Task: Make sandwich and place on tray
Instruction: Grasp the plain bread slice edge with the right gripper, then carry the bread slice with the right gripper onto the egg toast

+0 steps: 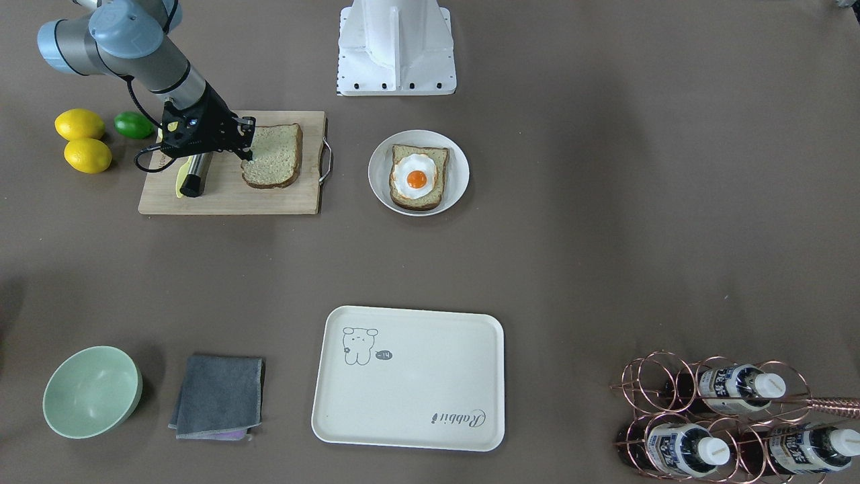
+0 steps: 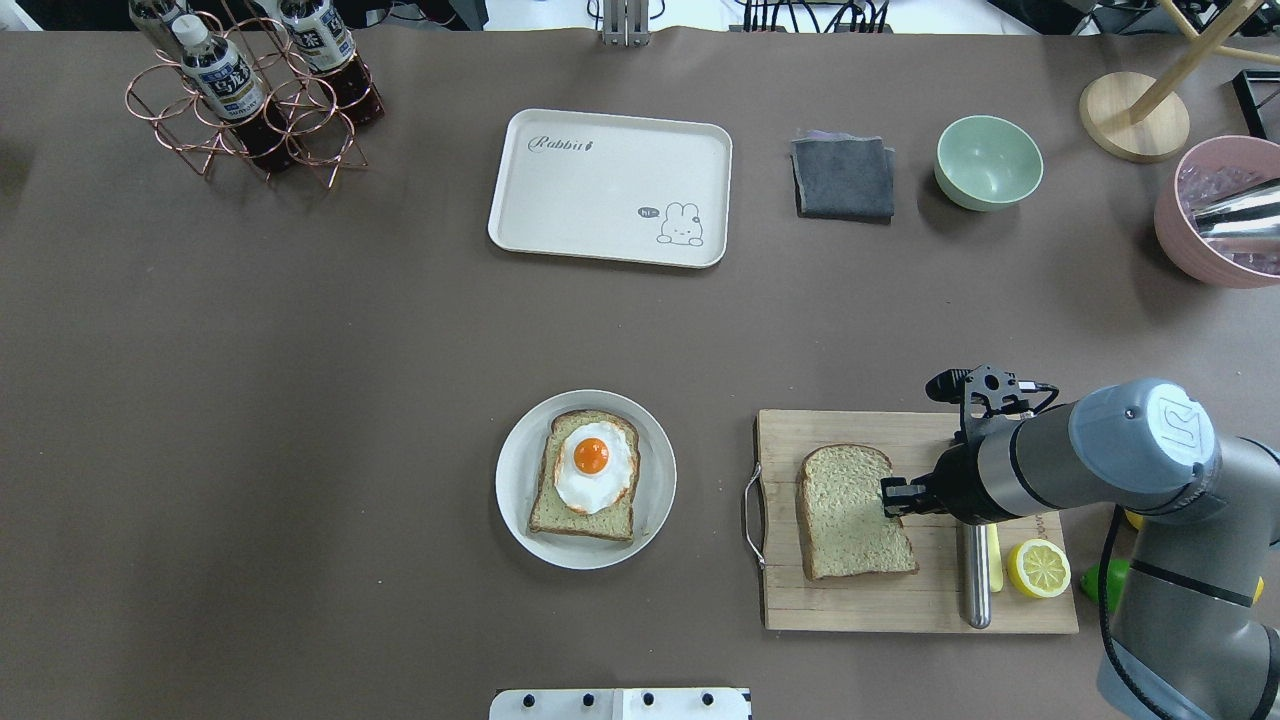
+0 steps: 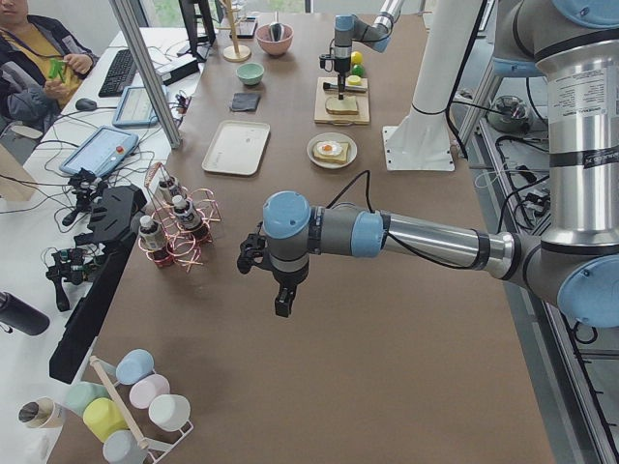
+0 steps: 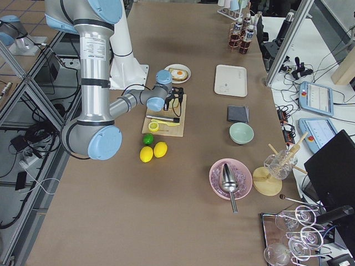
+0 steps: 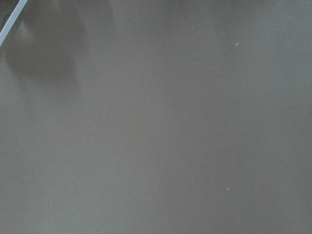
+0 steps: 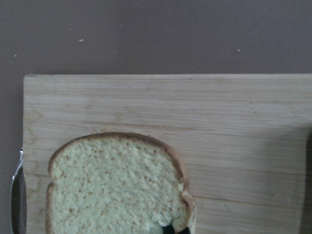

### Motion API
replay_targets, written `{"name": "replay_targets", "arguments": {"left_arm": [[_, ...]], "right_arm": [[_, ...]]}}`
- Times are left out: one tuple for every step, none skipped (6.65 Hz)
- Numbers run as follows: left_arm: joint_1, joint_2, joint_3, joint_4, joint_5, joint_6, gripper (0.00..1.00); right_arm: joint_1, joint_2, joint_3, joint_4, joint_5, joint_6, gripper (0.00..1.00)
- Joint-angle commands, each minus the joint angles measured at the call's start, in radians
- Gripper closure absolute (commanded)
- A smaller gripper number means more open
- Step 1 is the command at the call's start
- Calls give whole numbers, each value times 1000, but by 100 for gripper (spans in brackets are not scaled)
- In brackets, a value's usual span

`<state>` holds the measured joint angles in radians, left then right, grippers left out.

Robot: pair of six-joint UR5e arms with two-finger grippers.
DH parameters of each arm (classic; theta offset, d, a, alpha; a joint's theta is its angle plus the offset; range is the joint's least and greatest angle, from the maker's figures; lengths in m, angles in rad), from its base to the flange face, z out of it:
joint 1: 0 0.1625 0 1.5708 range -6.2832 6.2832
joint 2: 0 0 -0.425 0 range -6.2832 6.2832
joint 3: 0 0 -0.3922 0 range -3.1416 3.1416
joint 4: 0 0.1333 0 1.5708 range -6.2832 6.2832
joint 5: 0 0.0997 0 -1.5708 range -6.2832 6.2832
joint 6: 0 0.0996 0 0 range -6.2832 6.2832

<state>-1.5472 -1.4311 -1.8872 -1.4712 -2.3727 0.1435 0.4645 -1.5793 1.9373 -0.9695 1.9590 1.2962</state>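
Note:
One bread slice [image 1: 272,156] lies flat on the wooden cutting board [image 1: 228,195]. My right gripper [image 1: 247,142] is low at that slice's edge nearest the knife, fingertips touching it; the jaws are nearly closed; I cannot tell whether they are still moving. The right wrist view shows the slice [image 6: 117,187] with a dark fingertip at its lower corner. The other slice [image 1: 419,178] lies on the round white plate [image 1: 457,176] with the fried egg [image 1: 416,177] on top. The cream tray [image 1: 408,376] is bare. My left gripper [image 3: 281,302] hangs over bare table, seen only in the exterior left view.
A knife [image 2: 976,575] and a lemon half [image 2: 1038,568] lie on the board beside my right arm. Two lemons [image 1: 84,140] and a lime [image 1: 133,124] sit past the board. A green bowl [image 1: 92,391], a grey cloth [image 1: 220,396] and a bottle rack [image 1: 732,417] stand along the tray's side.

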Motion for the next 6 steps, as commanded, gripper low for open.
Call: {"name": "replay_targets", "arguments": {"left_arm": [[-1, 0, -3, 2, -2, -7, 2], [1, -2, -10, 0, -2, -48, 2], [1, -3, -12, 0, -2, -48, 2], [1, -2, -10, 0, -2, -48, 2], [1, -2, -12, 0, -2, -48, 2], [1, -2, -12, 0, -2, -48, 2]], "right_arm": [[0, 16, 12, 2, 6, 0, 100], [28, 50, 14, 2, 32, -2, 100], [66, 85, 14, 2, 82, 2, 100], [86, 132, 14, 0, 102, 20, 100], [83, 186, 5, -3, 101, 79, 100], [80, 241, -15, -5, 101, 121, 100]]}}
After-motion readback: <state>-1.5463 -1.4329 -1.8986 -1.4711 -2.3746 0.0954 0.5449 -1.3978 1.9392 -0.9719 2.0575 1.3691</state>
